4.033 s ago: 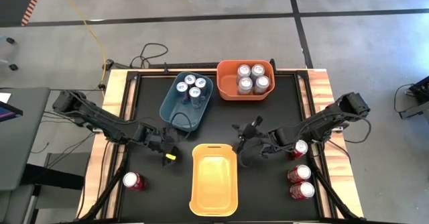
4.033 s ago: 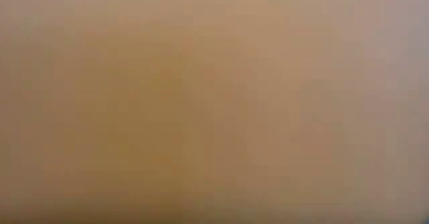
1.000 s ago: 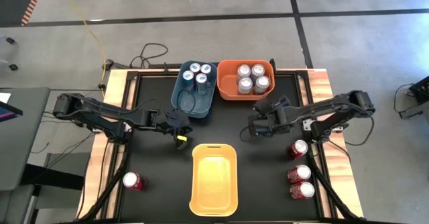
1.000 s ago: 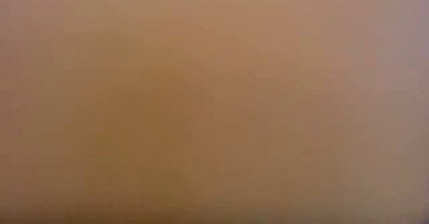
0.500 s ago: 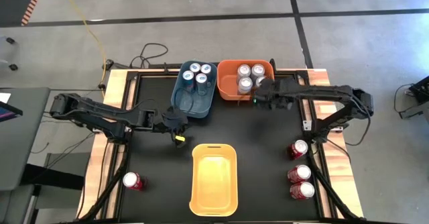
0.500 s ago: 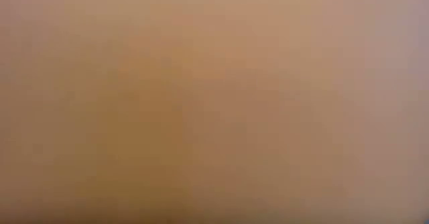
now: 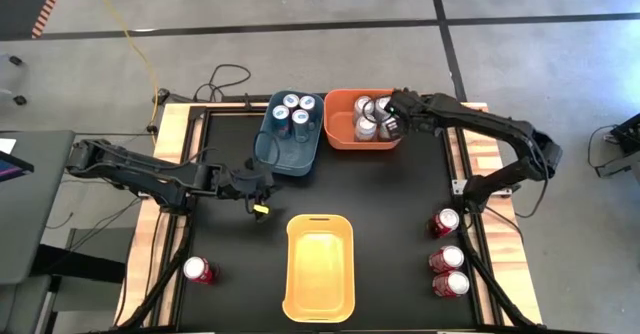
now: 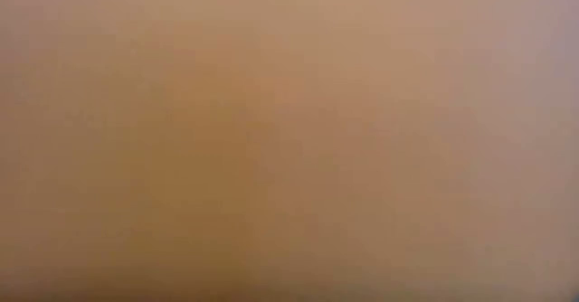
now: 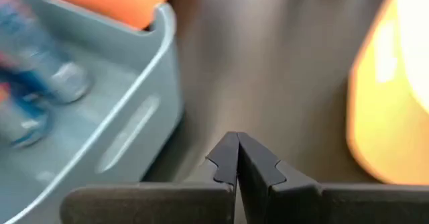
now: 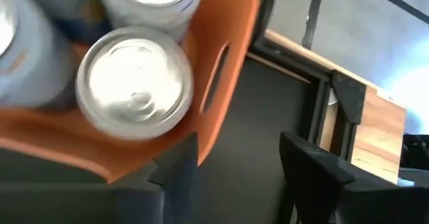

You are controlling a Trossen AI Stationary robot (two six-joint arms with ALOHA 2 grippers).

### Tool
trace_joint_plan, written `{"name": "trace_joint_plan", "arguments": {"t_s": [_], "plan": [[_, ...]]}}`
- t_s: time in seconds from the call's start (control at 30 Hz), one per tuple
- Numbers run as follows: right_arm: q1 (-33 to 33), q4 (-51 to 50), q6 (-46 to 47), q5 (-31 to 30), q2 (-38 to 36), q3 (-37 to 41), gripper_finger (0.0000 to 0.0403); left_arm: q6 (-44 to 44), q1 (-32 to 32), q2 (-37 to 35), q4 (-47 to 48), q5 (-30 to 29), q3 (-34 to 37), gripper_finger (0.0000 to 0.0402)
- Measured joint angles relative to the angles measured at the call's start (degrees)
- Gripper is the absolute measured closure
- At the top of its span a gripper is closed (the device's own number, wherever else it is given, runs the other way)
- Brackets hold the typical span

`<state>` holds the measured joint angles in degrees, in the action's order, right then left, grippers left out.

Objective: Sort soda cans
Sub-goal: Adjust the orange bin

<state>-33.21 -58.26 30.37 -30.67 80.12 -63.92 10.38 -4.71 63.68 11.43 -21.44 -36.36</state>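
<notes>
Four blue soda cans (image 7: 292,117) stand in the blue bin (image 7: 283,159), and several silver ones (image 7: 367,116) stand in the orange bin (image 7: 345,139). Red cans stand on the black table at the near left (image 7: 198,270) and the near right (image 7: 446,259). My right gripper (image 7: 392,117) is open above the orange bin's right end. In the right wrist view its fingers stand on either side of that bin's end wall (image 10: 224,76), next to a silver can (image 10: 137,83). My left gripper (image 7: 257,200) is shut and holds nothing, on the table side of the blue bin's near end. My right gripper: one finger (image 10: 175,174) shows in front of the orange bin's rim (image 10: 100,160), the other (image 10: 315,177) is over the bare table outside the bin. I cannot tell whether either finger touches the bin.
An empty yellow bin (image 7: 320,267) lies at the near middle of the table. Black frame rails and wooden side strips (image 7: 478,124) border the table. Bare black table lies between the bins and the red cans. The low view shows only an orange-brown blur.
My right gripper has swung from the middle of the table toward the far edge and now stands over the orange bin's right end. My left gripper has moved a little toward the table's far edge. The blue bin, with its cans, has moved a little toward the far edge; no other bin or can has moved.
</notes>
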Motion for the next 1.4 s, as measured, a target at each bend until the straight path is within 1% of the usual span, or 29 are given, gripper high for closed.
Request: {"name": "trace_joint_plan", "arguments": {"t_s": [0.13,0.2,0.3,0.43,0.53,0.67,0.77,0.87,0.93,1.07,1.13,1.17,1.27,1.4], "plan": [[0.20,0.48,-0.46,0.70,0.00,1.12,0.0240,1.08,0.06,0.04,3.19,-4.14,0.00,0.0401],[0.31,-0.47,-0.18,1.11,0.00,1.65,0.0272,1.24,0.04,0.04,3.42,-4.41,0.00,0.0401],[2.54,-1.25,0.56,2.20,-0.02,1.77,0.0311,1.26,0.04,0.04,3.44,-4.41,0.00,0.0401],[8.82,2.05,1.25,3.13,0.00,1.41,0.0338,0.67,0.06,0.04,3.25,-4.60,0.00,0.0401],[14.59,10.11,1.88,1.71,-0.02,1.09,0.0343,0.60,0.06,0.04,3.03,-5.38,0.00,0.0401],[20.33,25.46,-6.25,1.22,0.92,1.44,0.0344,1.24,0.06,0.04,3.03,-5.50,0.00,0.0401],[21.89,33.93,-16.32,3.95,2.61,1.53,0.0337,1.89,0.06,0.04,3.06,-5.52,0.00,0.0401],[21.81,41.67,-25.85,6.61,4.76,1.53,0.0313,2.18,0.06,0.04,3.31,-5.50,0.00,0.0401],[21.05,45.70,-29.78,8.12,6.69,1.53,0.0290,2.14,0.04,0.04,3.29,-5.48,0.00,0.0401],[18.32,49.25,-30.94,13.74,10.44,1.53,0.0231,1.39,-0.13,-0.30,4.32,-5.42,0.00,0.0401],[17.04,49.75,-31.34,16.36,11.69,1.53,0.0208,1.41,-0.13,-0.42,4.92,-5.48,0.00,0.0401],[16.55,49.85,-31.34,16.66,12.13,1.53,0.0201,1.29,-0.13,-0.62,5.59,-5.46,0.00,0.0401],[15.24,51.70,-32.16,17.92,12.96,1.53,0.0196,1.21,-0.13,-0.88,5.56,-5.55,-0.02,0.0401],[12.36,52.15,-32.79,23.82,14.27,1.19,0.0210,1.24,-0.13,-0.85,5.43,-5.57,-0.02,0.0401]]}}
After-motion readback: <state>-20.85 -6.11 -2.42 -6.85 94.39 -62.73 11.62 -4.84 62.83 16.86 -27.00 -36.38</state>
